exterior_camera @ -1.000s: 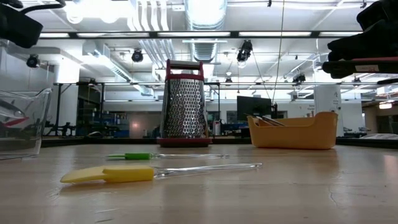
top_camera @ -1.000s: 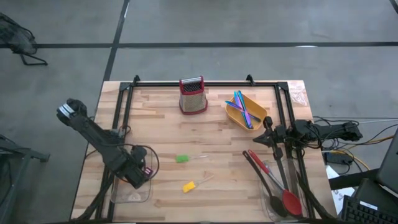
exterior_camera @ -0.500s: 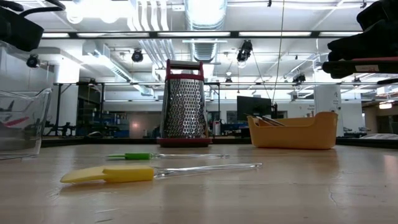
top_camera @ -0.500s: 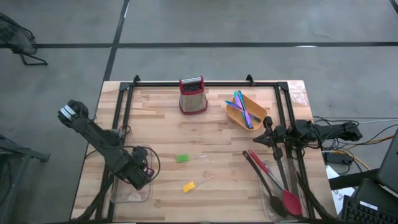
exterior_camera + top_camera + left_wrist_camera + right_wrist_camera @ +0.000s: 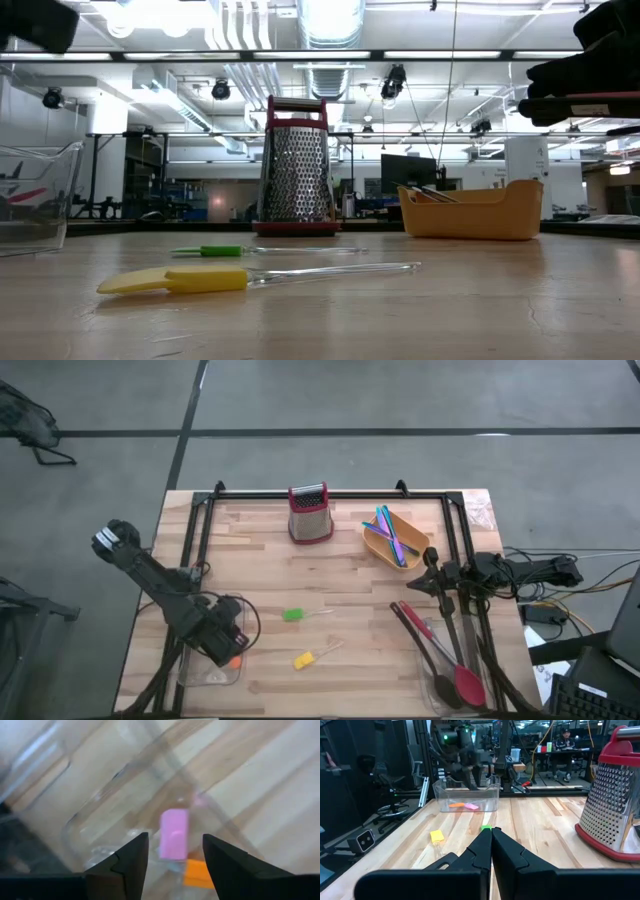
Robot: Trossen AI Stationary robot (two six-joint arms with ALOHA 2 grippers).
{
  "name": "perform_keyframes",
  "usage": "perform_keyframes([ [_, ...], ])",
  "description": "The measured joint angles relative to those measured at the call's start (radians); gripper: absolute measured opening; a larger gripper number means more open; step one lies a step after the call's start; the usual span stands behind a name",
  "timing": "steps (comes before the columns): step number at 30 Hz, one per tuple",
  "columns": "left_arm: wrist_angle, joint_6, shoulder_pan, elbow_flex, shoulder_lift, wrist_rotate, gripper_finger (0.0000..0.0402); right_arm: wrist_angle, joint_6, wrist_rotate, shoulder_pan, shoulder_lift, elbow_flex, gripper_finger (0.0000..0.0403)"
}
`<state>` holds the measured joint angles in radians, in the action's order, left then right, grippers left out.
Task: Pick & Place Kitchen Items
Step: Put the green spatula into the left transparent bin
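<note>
The pale wooden butcher-block table (image 5: pixel 330 585) carries everything. A long black spoon (image 5: pixel 425 650) and a red-headed spoon (image 5: pixel 466 682) lie side by side at its right front, handles angled toward the table's middle, bowls toward the front right corner. In the orange oval bowl (image 5: pixel 378 546) near the back right, thin blue, purple and green sticks (image 5: pixel 390 534) cross, lying diagonally. A red box grater with a metal top (image 5: pixel 310 513) stands upright at the back centre. A clear plastic tub (image 5: pixel 466 797) at the left front holds a flat pink piece (image 5: pixel 173 833) and an orange piece (image 5: pixel 198 873), side by side. The left gripper (image 5: pixel 172 852) hangs over it, fingers apart and empty. A yellow-headed piece (image 5: pixel 304 658) and a green-headed piece (image 5: pixel 292 615), both with clear handles, lie mid-table, handles pointing right. The right gripper (image 5: pixel 491 836), fingers pressed together, waits at the right side.
</note>
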<state>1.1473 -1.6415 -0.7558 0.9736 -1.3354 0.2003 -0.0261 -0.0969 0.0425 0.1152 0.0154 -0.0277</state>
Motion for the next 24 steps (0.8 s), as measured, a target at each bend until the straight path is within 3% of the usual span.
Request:
perform_keyframes([
  [4, 0.002, 0.058, 0.002, 0.062, 0.038, 0.098, 0.0192, 0.000, 0.000, 0.000, 0.000, 0.000, 0.000, 0.0009],
  [10, 0.001, 0.157, 0.001, 0.189, 0.072, 0.347, 0.0193, 0.000, 0.000, 0.000, 0.000, 0.000, 0.000, 0.0009],
  [16, -0.093, 0.451, 0.011, 0.286, 0.051, 0.624, 0.0193, 0.000, 0.000, 0.000, 0.000, 0.000, 0.000, 0.0009],
  [21, -0.352, 0.769, 0.106, 0.261, 0.021, 0.617, 0.0193, 0.000, 0.000, 0.000, 0.000, 0.000, 0.000, 0.0009],
  [24, -0.406, 0.872, 0.168, 0.248, -0.018, 0.592, 0.0193, 0.000, 0.000, 0.000, 0.000, 0.000, 0.000, 0.0009],
])
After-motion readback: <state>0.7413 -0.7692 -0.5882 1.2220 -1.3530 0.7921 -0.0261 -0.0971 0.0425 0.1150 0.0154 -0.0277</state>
